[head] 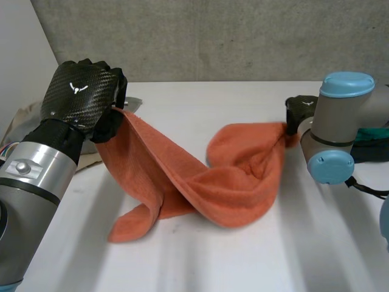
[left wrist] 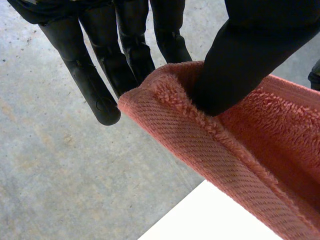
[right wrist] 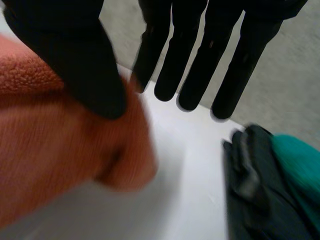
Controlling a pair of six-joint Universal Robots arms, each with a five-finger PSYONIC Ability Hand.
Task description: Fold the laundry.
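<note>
I count one towel (head: 200, 182): left hand (head: 79, 97) fingers pinch a corner upper left, right hand (head: 299, 109) fingers pinch its right end.

The white table (head: 255, 261) bears the sagging orange towel (head: 200, 194) (dark and teal clothes (right wrist: 295, 180) nearby).

Orange terry towel (head: 182, 170), 2 corners lifted, middle sagging crumpled onto white table
</note>
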